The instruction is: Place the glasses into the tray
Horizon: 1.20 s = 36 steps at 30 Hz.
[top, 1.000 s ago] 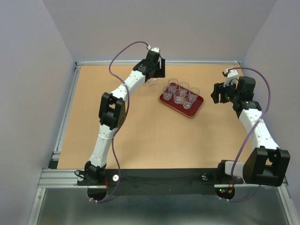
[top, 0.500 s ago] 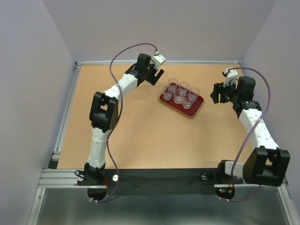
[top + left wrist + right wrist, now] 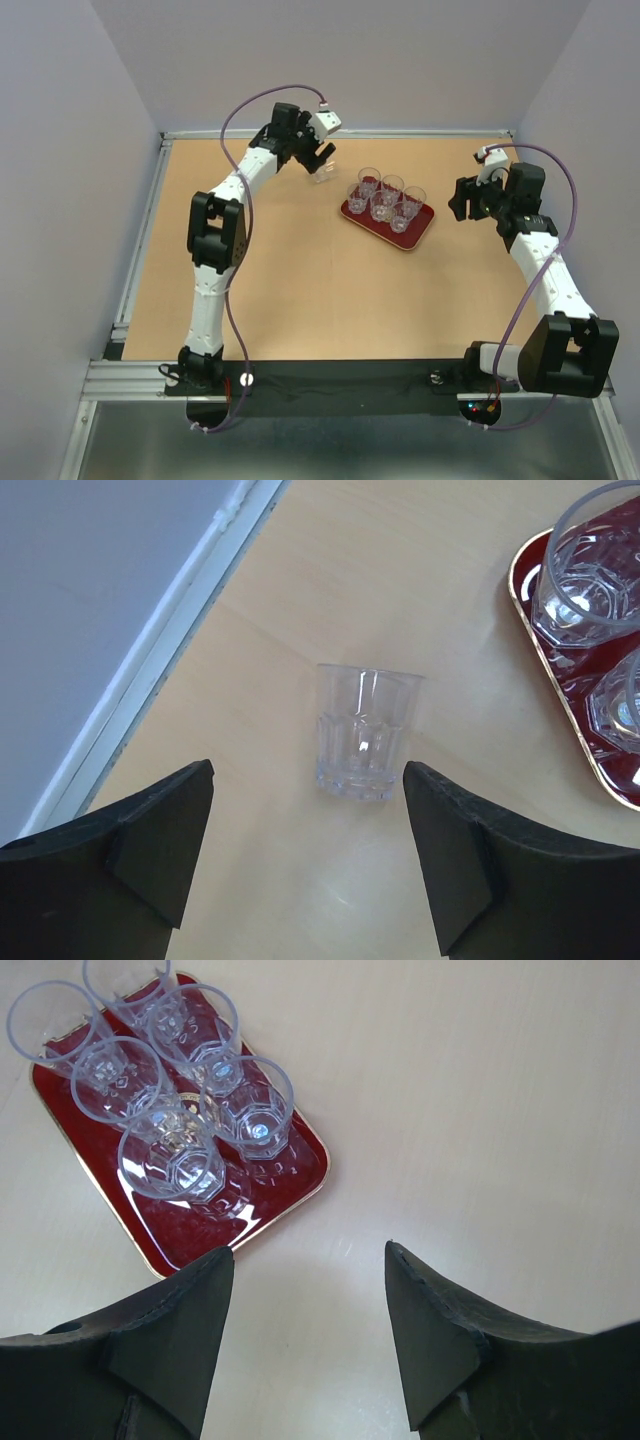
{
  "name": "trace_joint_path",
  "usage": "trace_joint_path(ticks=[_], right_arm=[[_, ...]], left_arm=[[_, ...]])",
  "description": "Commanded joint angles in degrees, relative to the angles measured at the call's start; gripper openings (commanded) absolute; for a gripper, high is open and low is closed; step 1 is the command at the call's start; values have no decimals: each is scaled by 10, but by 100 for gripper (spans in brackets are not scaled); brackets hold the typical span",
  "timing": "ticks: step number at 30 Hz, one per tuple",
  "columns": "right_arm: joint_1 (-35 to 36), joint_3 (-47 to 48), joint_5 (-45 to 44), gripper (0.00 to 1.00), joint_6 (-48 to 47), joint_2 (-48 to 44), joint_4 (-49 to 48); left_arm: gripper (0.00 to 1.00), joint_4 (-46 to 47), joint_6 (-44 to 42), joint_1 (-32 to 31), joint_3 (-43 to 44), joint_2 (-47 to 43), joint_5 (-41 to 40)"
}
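One clear glass (image 3: 365,730) lies on its side on the table, left of the dark red tray (image 3: 540,630). It also shows in the top view (image 3: 322,176). My left gripper (image 3: 308,770) is open and empty, and the glass lies just beyond its fingertips, between them. In the top view the left gripper (image 3: 318,155) is at the far side of the table. The tray (image 3: 424,226) holds several upright glasses (image 3: 385,200). My right gripper (image 3: 310,1250) is open and empty over bare table, just right of the tray (image 3: 300,1190) and its glasses (image 3: 175,1160). In the top view the right gripper (image 3: 462,198) hovers beside the tray.
A metal rail (image 3: 160,650) and the grey wall run close behind and left of the lone glass. The table's raised edge (image 3: 400,133) borders the far side. Bare wooden tabletop (image 3: 300,290) lies in front of the tray.
The left arm has swung left and its wrist has drawn back toward the far left. The lone glass stays on the table. The right arm has not moved.
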<state>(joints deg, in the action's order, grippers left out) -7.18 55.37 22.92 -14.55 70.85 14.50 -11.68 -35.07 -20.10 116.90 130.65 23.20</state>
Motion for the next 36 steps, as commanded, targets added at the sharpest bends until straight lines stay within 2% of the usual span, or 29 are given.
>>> trace_joint_path(ticks=[1, 14, 36], right_arm=[[-6, -9, 5, 67, 3, -1, -28], [-8, -8, 3, 68, 2, -1, -27], [-14, -6, 26, 68, 14, -21, -27]], left_arm=[[89, -25, -35, -6, 41, 17, 37], [91, -45, -37, -7, 57, 58, 47], [99, -35, -41, -44, 93, 110, -78]])
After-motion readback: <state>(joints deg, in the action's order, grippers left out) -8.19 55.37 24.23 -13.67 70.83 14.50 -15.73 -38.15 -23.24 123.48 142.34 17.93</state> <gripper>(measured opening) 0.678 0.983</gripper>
